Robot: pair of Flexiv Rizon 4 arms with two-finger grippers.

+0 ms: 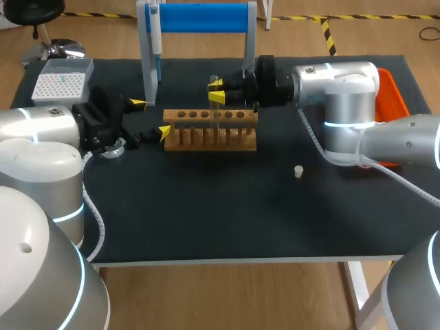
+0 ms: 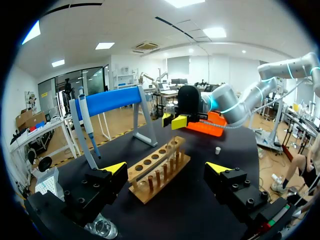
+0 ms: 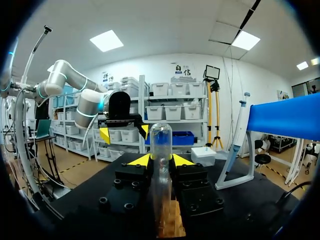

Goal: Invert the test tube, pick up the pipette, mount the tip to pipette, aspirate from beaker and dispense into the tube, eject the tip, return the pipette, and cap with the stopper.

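A clear test tube stands upright with its rounded end on top, and my right gripper is shut on it from both sides. Its lower end reaches down to the wooden rack; whether it sits in a hole is hidden. In the head view my right gripper is over the rack's back edge. My left gripper stands wide open at the rack's left end, holding nothing. The pipette hangs on the blue-barred stand. A small white stopper lies right of the rack.
A white tip box sits at the back left. A glass beaker stands under my left wrist. An orange tray lies behind my right arm at the far right.
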